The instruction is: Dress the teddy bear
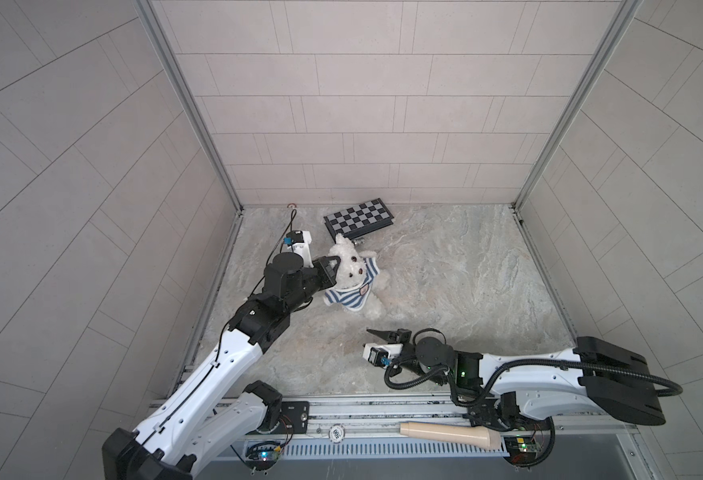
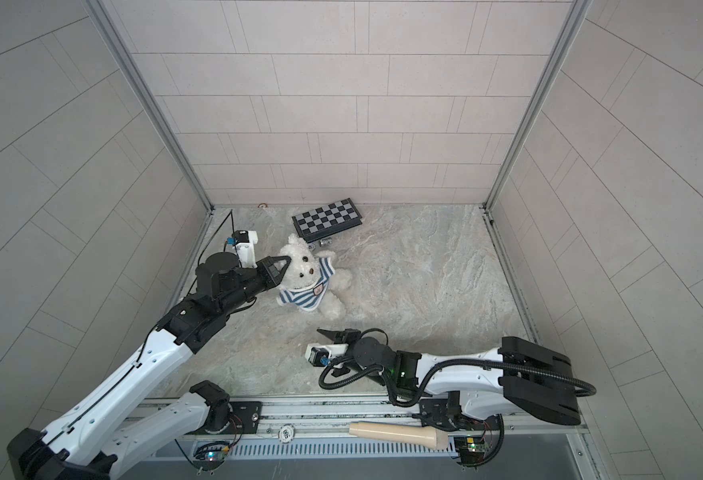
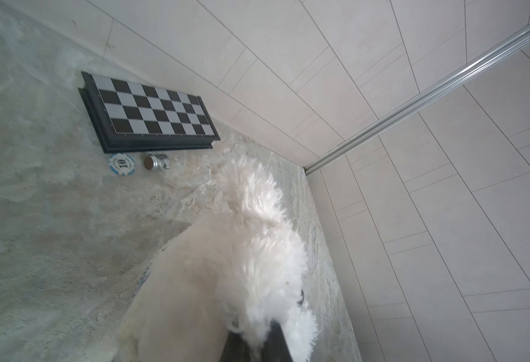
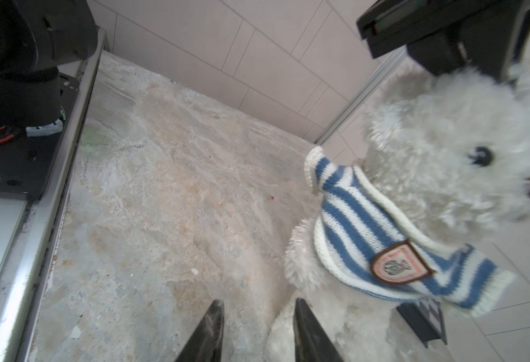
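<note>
Left end effector [image 1: 335,266] is pinching the bear [image 1: 351,270] by the fur at the side of its head. In the wrist view, fur bunches between the fingers [image 3: 276,344]. Bear sits right at its tips, legs on the surface [image 1: 445,270]. Striped shirt [image 1: 351,294] is around the neck and over the chest. Right end effector [image 4: 259,302] is spread, nothing between the tips, low over the surface, with the bear's leg just ahead of it. Chessboard [image 1: 360,217] is beyond the bear from the left end effector, chip [image 3: 121,164] beside the board.
</note>
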